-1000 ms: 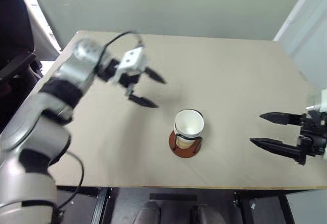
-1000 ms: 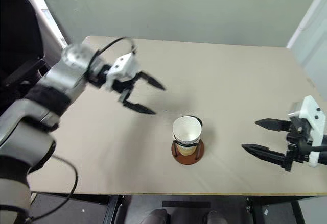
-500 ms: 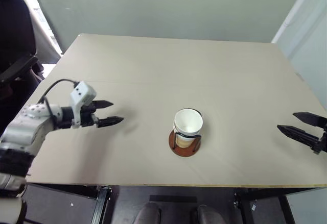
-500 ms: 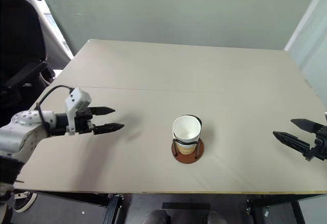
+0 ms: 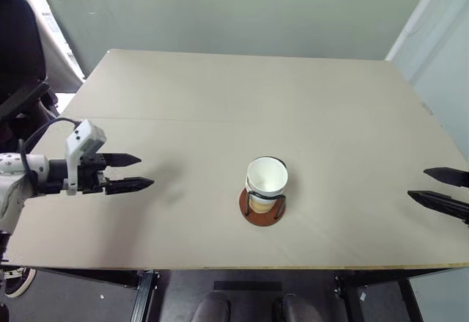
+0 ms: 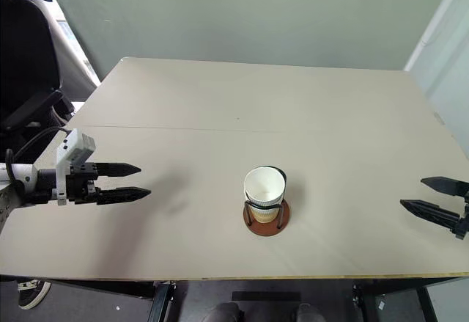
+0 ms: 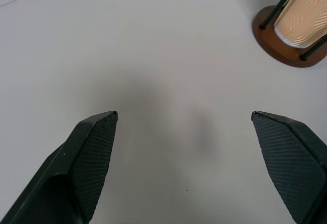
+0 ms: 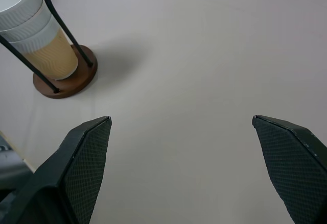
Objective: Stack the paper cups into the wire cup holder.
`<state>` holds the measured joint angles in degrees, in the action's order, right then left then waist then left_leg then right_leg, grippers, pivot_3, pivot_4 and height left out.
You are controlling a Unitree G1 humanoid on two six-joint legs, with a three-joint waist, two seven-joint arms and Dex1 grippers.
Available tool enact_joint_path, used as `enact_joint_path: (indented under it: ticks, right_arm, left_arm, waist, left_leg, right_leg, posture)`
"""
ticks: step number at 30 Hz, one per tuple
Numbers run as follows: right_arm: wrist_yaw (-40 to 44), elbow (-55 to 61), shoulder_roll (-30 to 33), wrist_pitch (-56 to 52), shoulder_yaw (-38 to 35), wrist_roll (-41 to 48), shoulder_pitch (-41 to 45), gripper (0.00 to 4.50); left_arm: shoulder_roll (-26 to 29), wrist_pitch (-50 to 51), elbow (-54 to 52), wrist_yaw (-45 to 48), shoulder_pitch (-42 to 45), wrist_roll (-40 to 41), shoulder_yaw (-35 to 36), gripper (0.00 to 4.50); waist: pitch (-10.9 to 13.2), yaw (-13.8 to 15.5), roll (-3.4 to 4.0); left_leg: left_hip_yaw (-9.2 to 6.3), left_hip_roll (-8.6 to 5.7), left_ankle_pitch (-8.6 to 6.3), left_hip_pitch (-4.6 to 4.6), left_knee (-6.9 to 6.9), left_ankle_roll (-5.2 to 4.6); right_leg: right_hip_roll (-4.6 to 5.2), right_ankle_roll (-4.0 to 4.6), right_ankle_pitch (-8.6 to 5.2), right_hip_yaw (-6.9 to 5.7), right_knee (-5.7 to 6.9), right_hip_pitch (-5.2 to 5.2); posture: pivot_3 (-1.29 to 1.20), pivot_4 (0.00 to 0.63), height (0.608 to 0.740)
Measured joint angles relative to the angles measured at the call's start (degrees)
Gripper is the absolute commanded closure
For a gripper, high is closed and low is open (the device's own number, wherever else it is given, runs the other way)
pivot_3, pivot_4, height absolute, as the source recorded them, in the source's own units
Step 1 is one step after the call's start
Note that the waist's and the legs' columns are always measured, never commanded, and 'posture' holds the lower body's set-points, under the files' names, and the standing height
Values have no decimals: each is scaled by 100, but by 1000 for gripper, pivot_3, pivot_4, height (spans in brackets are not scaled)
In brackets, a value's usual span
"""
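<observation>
The paper cups (image 5: 267, 180) sit nested one inside another in the wire cup holder (image 5: 262, 210), whose reddish-brown disc base stands near the table's front middle; the stack (image 8: 36, 32) also shows in the right wrist view between black wire uprights. My left gripper (image 5: 134, 172) hovers open over the table's left side, far from the holder, fingers pointing toward it, nothing between them. My right gripper (image 5: 440, 187) is open at the table's right edge, empty too. The holder's base (image 7: 286, 43) sits off to one side ahead of the left gripper's fingers (image 7: 87, 157).
The beige table (image 5: 249, 109) has a thin seam line across its middle. A dark chair (image 5: 18, 65) stands off the table's left side. A pale wall runs behind the table.
My left arm swung from above the table's middle out and down to the left side, its wrist rolling. My right gripper drew back to the right edge. The cups and holder stayed put.
</observation>
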<state>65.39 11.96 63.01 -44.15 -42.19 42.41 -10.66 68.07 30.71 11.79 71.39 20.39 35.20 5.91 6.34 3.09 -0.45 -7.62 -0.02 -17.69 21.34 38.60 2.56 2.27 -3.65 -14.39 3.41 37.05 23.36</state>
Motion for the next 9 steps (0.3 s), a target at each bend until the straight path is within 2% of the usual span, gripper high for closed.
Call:
enact_joint_path:
  ticks: [9]
  right_arm:
    - [48, -32, 35, -120, 100, -4, 194, 0]
  left_arm:
    - [-12, 239, -17, 104, 48, -158, 115, 13]
  waist:
    - [0, -3, 0]
  left_leg:
    - [0, 3, 0, -9, -26, 1]
  right_leg:
    - [0, 2, -1, 2, -4, 2]
  posture:
    - [0, 150, 740]
